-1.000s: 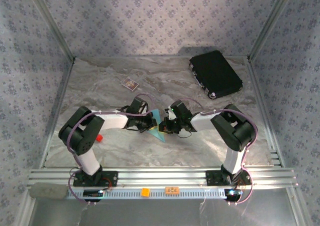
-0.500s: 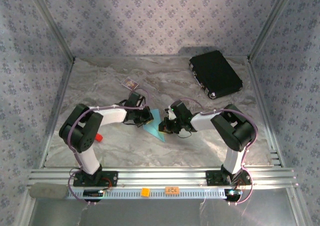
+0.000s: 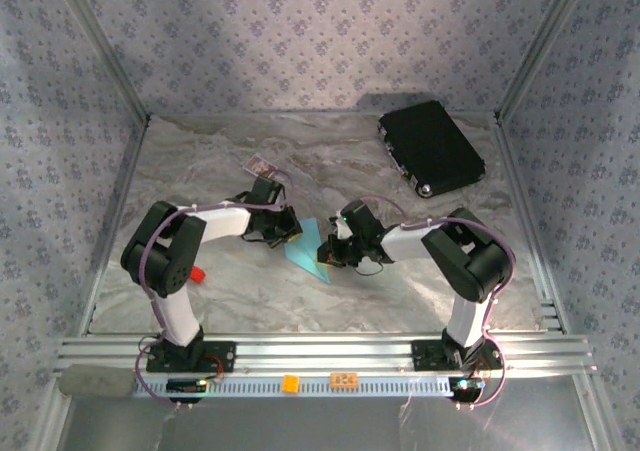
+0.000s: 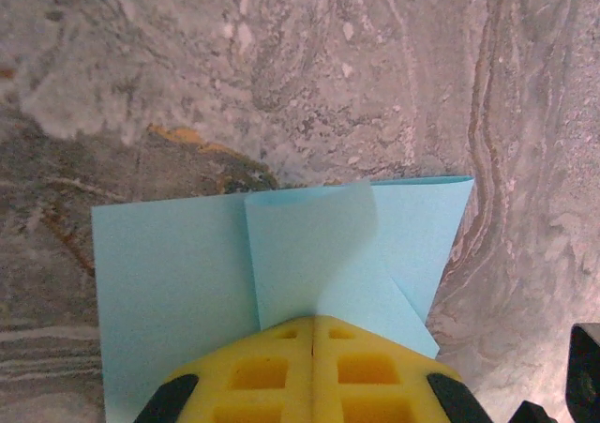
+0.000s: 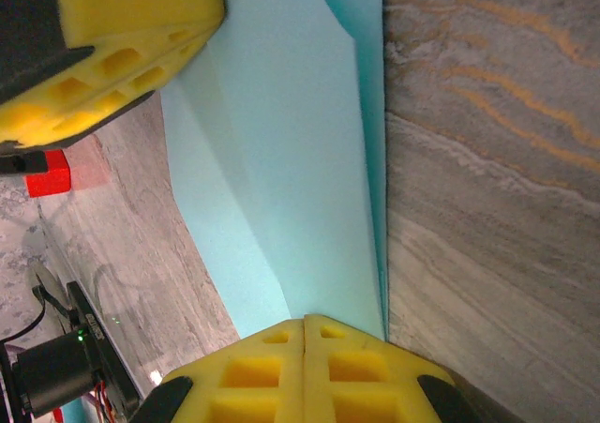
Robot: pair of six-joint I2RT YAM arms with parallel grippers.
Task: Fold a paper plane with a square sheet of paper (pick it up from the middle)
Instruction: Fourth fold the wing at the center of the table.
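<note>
Touching paper (image 4: 178,282), closed left end effector (image 4: 312,324)

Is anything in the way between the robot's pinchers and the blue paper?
No, nothing I can see. The left gripper and the right gripper, both shut, sit right against the light-blue paper.

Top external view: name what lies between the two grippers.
The partly folded light-blue paper spans the gap between the left gripper and the right gripper; the top external view shows it.
</note>
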